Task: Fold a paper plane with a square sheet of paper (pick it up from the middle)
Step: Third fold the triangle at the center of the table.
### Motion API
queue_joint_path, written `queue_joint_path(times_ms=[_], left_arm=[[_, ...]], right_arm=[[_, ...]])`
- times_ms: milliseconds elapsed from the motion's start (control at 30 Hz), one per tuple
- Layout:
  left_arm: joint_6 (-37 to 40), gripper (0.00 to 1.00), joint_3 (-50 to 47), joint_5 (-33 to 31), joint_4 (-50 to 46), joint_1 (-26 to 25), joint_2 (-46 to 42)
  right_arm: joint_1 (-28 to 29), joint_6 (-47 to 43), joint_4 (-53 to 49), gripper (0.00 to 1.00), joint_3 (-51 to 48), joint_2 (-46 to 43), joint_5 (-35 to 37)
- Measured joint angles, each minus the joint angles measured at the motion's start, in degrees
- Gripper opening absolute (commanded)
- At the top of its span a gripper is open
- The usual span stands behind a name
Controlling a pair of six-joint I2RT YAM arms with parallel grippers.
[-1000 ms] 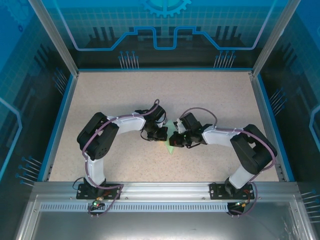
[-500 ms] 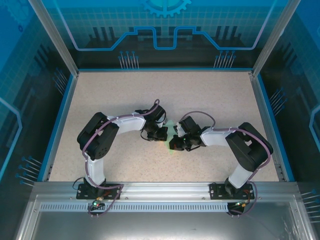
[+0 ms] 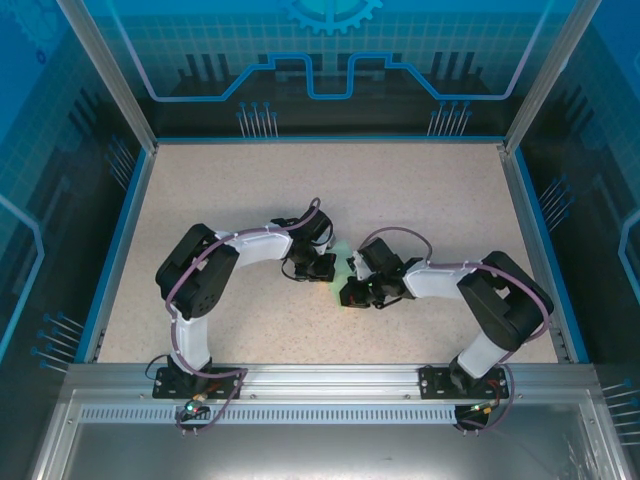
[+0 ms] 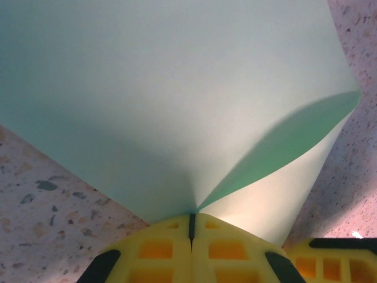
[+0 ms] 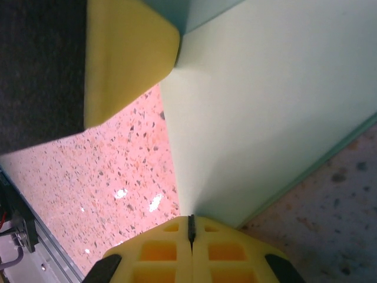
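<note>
The square sheet of paper (image 4: pixel 177 88), pale mint green, is pinched from two sides and bowed up between the grippers, with one flap curling over (image 4: pixel 283 141). My left gripper (image 4: pixel 191 221) is shut on one edge of the sheet. My right gripper (image 5: pixel 191 227) is shut on another edge of the paper (image 5: pixel 265 106), and a yellow finger of the left gripper (image 5: pixel 129 59) meets the sheet at the upper left of that view. From above, the left gripper (image 3: pixel 324 270) and right gripper (image 3: pixel 351 291) almost touch at mid-table, with a sliver of paper (image 3: pixel 341 264) between them.
The speckled table (image 3: pixel 250 190) is boxed in by a blue rim and clear walls. Both arm bases sit on the metal rail (image 3: pixel 320 380) at the near edge. A yellow finger of the right gripper (image 4: pixel 330 259) crowds the left wrist view's lower right corner.
The right gripper has shifted a little toward the near edge. Less of the paper shows from above. The left arm has barely moved.
</note>
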Motion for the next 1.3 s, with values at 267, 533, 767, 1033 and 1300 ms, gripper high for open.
queue_joint_path(times_ms=[267, 533, 767, 1033, 1300], left_arm=[[0.00, 0.02, 0.00, 0.00, -0.02, 0.00, 0.02], [0.02, 0.02, 0.00, -0.02, 0.02, 0.00, 0.04], [0.04, 0.02, 0.02, 0.00, 0.02, 0.02, 0.11], [0.28, 0.02, 0.11, -0.02, -0.04, 0.02, 0.20], [0.33, 0.02, 0.42, -0.02, -0.37, 0.02, 0.37]], right_arm=[[0.33, 0.68, -0.66, 0.00, 1.18, 0.22, -0.13], [0.96, 1.05, 0.50, 0.00, 2.34, 3.10, -1.25], [0.96, 1.01, 0.94, 0.00, 2.16, 3.28, -1.77], [1.88, -1.62, -0.33, 0.00, 1.77, 2.40, -1.29], [3.67, -3.78, -3.43, 0.00, 0.39, 0.28, -1.29]])
